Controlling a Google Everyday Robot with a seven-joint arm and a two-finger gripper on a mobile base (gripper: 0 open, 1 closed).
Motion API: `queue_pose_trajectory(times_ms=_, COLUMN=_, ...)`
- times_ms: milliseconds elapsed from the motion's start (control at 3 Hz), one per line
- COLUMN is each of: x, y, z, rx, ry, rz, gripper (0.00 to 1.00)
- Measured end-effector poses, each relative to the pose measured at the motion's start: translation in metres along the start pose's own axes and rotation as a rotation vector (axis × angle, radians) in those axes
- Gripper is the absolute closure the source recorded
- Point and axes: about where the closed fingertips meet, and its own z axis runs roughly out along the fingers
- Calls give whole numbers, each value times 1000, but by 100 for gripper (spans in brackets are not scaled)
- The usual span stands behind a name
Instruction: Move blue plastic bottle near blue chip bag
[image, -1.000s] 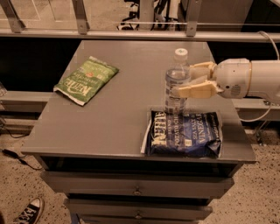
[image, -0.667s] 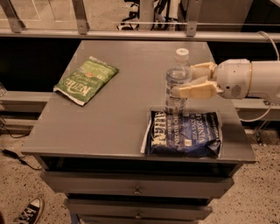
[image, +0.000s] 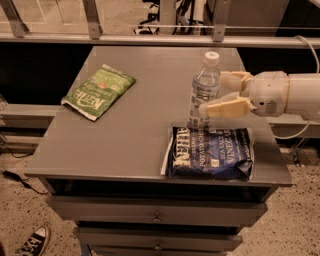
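**Bottle upright at the bag's far edge**

Blue plastic bottle: clear, white cap, pale label, standing upright just behind the blue chip bag. The bag is navy with white lettering and lies flat. The gripper is level with the bottle's middle.

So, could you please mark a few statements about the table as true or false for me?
1. The blue plastic bottle stands upright on the table. True.
2. The blue chip bag lies at the table's back left corner. False: it lies flat at the front right, just in front of the bottle.
3. The gripper reaches in from the right, at the bottle's middle height. True.
4. The green chip bag lies under the bottle. False: it lies apart on the table's left side.
5. The bottle's cap is off. False: the white cap is on.
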Motion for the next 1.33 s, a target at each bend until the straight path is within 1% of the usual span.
queue_pose_trajectory(times_ms=333, x=-1, y=-3, z=-5, rx=7, ry=5, rz=0, gripper=0)
queue_pose_trajectory(times_ms=667, x=-9, y=-21, z=-30, rx=40, ry=22, rz=-13, gripper=0)
queue_pose_trajectory(times_ms=1000, x=-32, y=-56, z=-74, rx=123, ry=13, rz=-43, gripper=0)
queue_pose_trajectory(times_ms=1333, x=-56, y=-70, z=-95, rx=172, ry=-10, rz=-81, gripper=0)
